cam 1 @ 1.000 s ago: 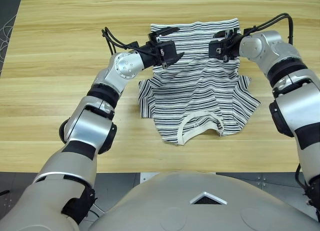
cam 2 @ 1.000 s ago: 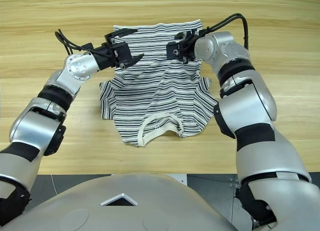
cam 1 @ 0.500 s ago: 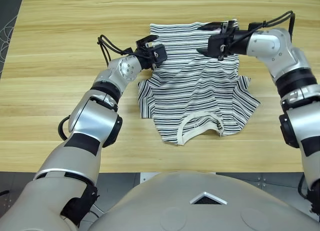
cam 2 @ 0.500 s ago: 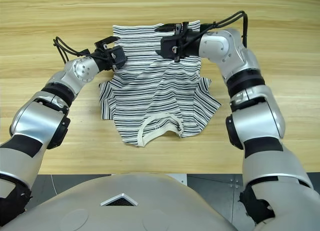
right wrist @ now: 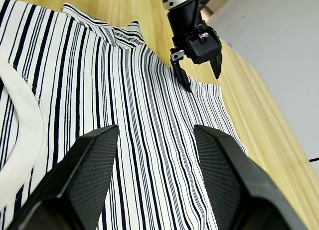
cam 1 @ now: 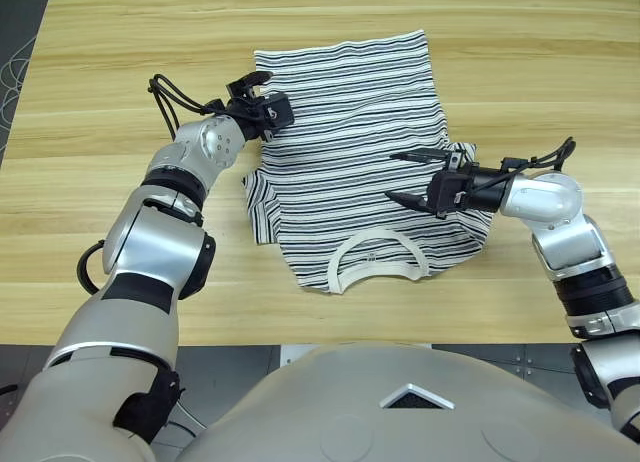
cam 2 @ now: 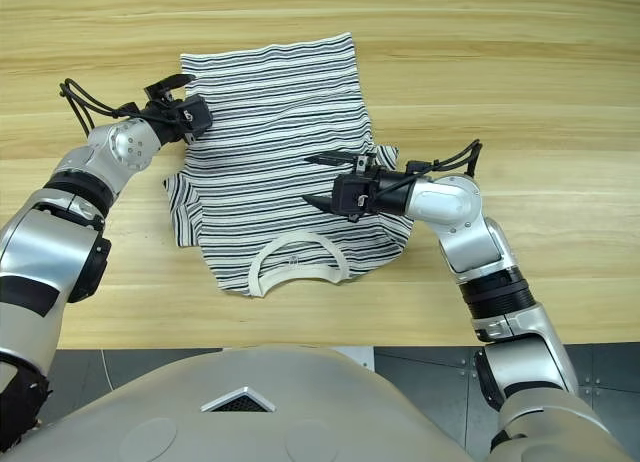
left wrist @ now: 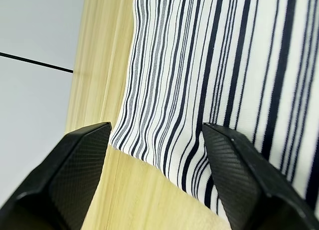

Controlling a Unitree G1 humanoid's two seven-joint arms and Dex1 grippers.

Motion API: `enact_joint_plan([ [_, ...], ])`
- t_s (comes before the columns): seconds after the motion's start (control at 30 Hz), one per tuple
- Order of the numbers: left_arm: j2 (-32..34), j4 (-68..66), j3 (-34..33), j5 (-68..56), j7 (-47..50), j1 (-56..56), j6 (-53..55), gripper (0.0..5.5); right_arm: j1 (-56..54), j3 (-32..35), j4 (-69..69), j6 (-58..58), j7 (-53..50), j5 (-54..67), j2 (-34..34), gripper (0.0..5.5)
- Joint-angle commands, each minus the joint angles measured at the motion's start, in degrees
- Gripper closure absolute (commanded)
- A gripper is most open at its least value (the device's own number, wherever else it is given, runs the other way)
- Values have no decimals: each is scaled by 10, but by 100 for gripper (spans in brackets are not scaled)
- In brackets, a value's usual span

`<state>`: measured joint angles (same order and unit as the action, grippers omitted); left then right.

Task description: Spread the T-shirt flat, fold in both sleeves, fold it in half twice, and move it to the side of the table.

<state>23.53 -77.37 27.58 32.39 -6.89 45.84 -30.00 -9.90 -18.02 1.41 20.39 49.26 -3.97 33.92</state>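
The T-shirt (cam 1: 350, 132) lies on the middle of the tabletop (cam 1: 120, 42). Its neck is toward me and its hem (cam 1: 340, 48) is at the far side, with the body slightly skewed so that the hem end sits further to my left. I read it as a thin knit cloth with narrow black and white stripes running across the chest. The neckband (right wrist: 25, 125) is a plain cream rib forming an oval loop at the near edge. The body is roughly rectangular and mostly spread, with shallow diagonal wrinkles across the chest. The left sleeve (cam 1: 258, 207) juts out as a short flap with its stripes turned upright. The right sleeve (cam 1: 465, 154) shows as a corner beside my right arm, which partly covers it. The tabletop is pale wood with a long straight grain and a matte finish. Dark grey floor (cam 1: 20, 42) shows past its left edge.

The left gripper (cam 1: 258, 97) sits at the shirt's left side edge, between hem and sleeve, with its jaws released. In the left wrist view, the striped edge and a strip of bare wood lie between the two black, weave-textured fingers (left wrist: 75, 165). I cannot tell whether a tip touches the cloth. The right gripper (cam 1: 404, 177) is over the chest, just inside the right sleeve and beyond the neckband, pointing toward my left. Its jaws are likewise released and hold nothing, with striped cloth beneath them.
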Motion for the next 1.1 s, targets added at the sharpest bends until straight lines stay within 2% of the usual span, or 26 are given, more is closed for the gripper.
enact_joint_plan([
  [0.03, 14, -7, -12, 2, 8, 8, -16, 211, 12, 33, -27, -19, 1, 50, 1, 272],
  [0.4, 100, 10, -36, 11, 80, 153, -69, 211, -32, 47, 16, 0, -29, 63, -39, 272],
  [0.5, 116, 15, -103, -70, -6, 141, -86, 211, -54, 59, 52, 12, -50, 59, -51, 272],
  [0.53, 110, 23, -160, -151, -121, 118, -71, 211, -57, 64, 60, 17, -59, 55, -54, 272],
  [0.6, 109, 74, -261, -323, -390, 53, 11, 211, -60, 70, 70, 26, -71, 52, -56, 272],
  [0.63, 124, 112, -292, -388, -494, 10, 64, 211, -61, 73, 72, 29, -76, 51, -56, 272],
  [0.73, 193, 239, -322, -509, -694, -115, 269, 211, -49, 79, 66, 31, -89, 48, -51, 272],
  [0.83, 228, 356, -328, -553, -691, -220, 438, 211, -26, 85, 64, 33, -106, 40, -44, 272],
  [0.93, 267, 507, -383, -633, -705, -324, 531, 211, -4, 83, 53, 33, -121, 35, -43, 272],
  [1.0, 294, 540, -417, -662, -711, -359, 596, 211, 2, 78, 53, 34, -126, 30, -45, 272],
  [1.1, 326, 576, -434, -668, -716, -434, 656, 211, 10, 78, 49, 34, -133, 21, -42, 272],
])
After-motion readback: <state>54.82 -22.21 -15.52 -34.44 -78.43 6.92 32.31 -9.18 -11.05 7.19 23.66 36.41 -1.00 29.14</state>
